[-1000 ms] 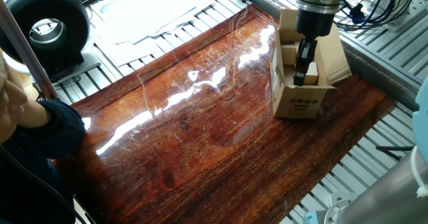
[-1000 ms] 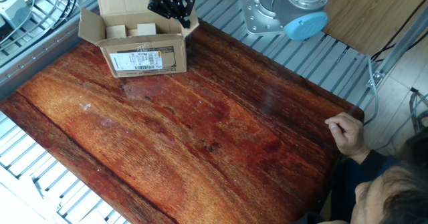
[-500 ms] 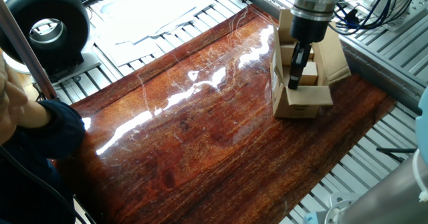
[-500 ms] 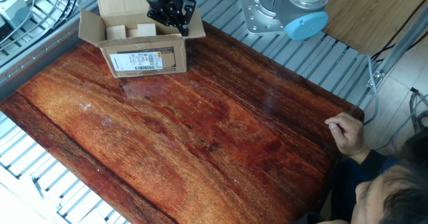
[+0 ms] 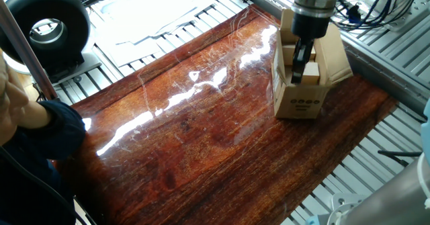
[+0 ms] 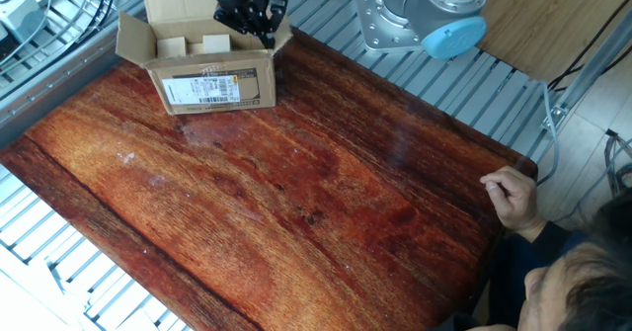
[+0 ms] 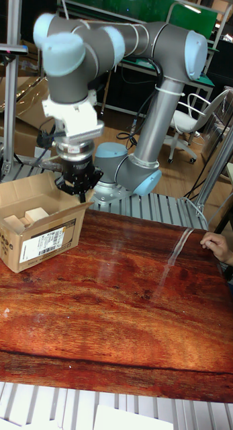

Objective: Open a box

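The box (image 5: 304,107) stands on the far right part of the wooden table (image 5: 201,138), a brown carton with its top flaps spread and small pale blocks inside. Dark round marks show on its near end face. In the other fixed view the box (image 6: 217,86) shows a label on its long side. My gripper (image 5: 296,79) points down into the box's open top, just behind the end flap. Its dark fingers look shut, close together at the flap (image 6: 281,41). In the tall fixed view the gripper (image 7: 81,195) hangs over the right end of the box (image 7: 39,238).
A person's hand (image 6: 509,195) rests on the table edge opposite the box. A black round device (image 5: 47,27) and papers (image 5: 154,10) lie beyond the table. The arm's base (image 6: 425,15) stands behind the table on slatted metal.
Half a second ago the gripper dipped lower and the end flap folded outward over the end face. Now the gripper has lifted slightly and the flap stands up again, with the marks showing.
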You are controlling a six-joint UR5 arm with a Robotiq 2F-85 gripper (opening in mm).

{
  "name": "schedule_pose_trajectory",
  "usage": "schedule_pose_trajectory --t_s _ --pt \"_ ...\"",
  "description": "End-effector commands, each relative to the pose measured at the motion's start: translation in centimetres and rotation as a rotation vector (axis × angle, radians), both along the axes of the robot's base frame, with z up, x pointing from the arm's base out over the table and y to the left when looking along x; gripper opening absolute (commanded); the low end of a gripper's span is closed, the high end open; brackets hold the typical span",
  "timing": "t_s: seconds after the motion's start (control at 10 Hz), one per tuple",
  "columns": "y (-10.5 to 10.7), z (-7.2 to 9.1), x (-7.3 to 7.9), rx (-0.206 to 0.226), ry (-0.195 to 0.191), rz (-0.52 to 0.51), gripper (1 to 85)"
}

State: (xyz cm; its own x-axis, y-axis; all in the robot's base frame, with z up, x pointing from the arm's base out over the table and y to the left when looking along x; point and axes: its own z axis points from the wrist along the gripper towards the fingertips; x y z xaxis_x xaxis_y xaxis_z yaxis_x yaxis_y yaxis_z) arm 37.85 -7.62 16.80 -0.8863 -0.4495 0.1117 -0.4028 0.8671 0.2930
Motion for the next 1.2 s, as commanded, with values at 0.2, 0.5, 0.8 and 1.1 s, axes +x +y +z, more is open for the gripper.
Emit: schedule_pose_trajectory --t_s 0.2,0.5,0.8,1.1 --pt "3.6 6.9 3.3 -0.069 0.014 -0.203 1.0" --pt "7.0 8.1 6.0 -0.141 -0.019 -0.390 1.0" --pt "9.3 7.5 6.9 -0.121 -0.040 -0.445 1.0" --pt "9.5 7.4 6.9 -0.121 -0.041 -0.422 1.0"
